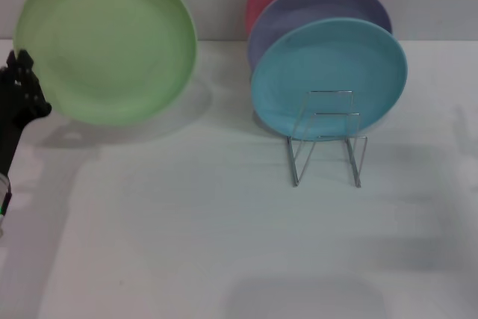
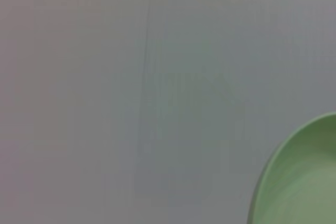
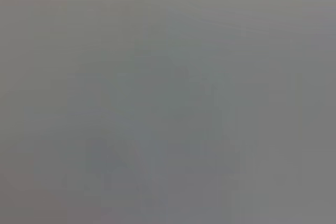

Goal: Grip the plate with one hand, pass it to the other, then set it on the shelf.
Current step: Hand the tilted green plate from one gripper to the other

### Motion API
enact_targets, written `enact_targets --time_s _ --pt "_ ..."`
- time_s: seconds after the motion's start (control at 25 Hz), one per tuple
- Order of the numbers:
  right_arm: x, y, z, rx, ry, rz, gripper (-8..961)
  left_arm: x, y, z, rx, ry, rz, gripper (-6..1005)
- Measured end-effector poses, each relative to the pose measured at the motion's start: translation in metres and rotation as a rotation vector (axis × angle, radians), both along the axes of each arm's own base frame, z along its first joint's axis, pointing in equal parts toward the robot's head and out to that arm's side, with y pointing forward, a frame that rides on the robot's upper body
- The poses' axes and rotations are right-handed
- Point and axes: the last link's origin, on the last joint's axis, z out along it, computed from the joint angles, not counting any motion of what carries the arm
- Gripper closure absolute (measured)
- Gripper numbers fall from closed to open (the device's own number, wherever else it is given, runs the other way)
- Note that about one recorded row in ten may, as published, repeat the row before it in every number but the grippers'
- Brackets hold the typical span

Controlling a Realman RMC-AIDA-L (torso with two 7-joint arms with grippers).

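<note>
Left hand (image 1: pixel 22 84) at far left, touching the rim of the green plate (image 1: pixel 106 39); looks clamped on it, plate raised off the counter (image 1: pixel 187 222) and tilted. Shelf (image 1: pixel 326 140) well right. Right hand unseen, so handover goes rightward.

Plate (image 2: pixel 304 182) edge-cropped in left wrist view

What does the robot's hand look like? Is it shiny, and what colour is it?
Only the left gripper shows, at the left edge of the head view. It is black and chunky, with knobbly, blocky parts, and looks dull rather than shiny. Its black arm runs down the edge to a pale band with a small green mark. The right gripper is out of sight.
</note>
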Motion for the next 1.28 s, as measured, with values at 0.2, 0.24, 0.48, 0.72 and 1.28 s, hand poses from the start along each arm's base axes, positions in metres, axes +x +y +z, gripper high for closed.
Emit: enact_targets --time_s 0.2,0.24,0.48,0.72,1.28 --pt "-0.009 -0.025 -0.014 -0.049 0.012 0.088 320 -0.007 -0.015 -0.013 -0.026 -0.022 -0.016 963" --pt "-0.012 -0.029 -0.018 -0.065 0.014 0.110 320 -0.007 -0.018 -0.016 -0.031 -0.017 -0.016 963" --pt "-0.033 -0.046 -0.040 -0.166 0.037 0.236 321 -0.006 -0.034 -0.032 -0.039 0.019 -0.025 964" --pt "-0.050 -0.053 -0.058 -0.253 0.070 0.312 321 -0.002 -0.046 -0.044 -0.016 0.041 -0.012 964" --pt "-0.079 -0.033 -0.087 -0.416 0.049 0.384 320 0.011 -0.066 -0.062 0.042 0.082 0.028 963"
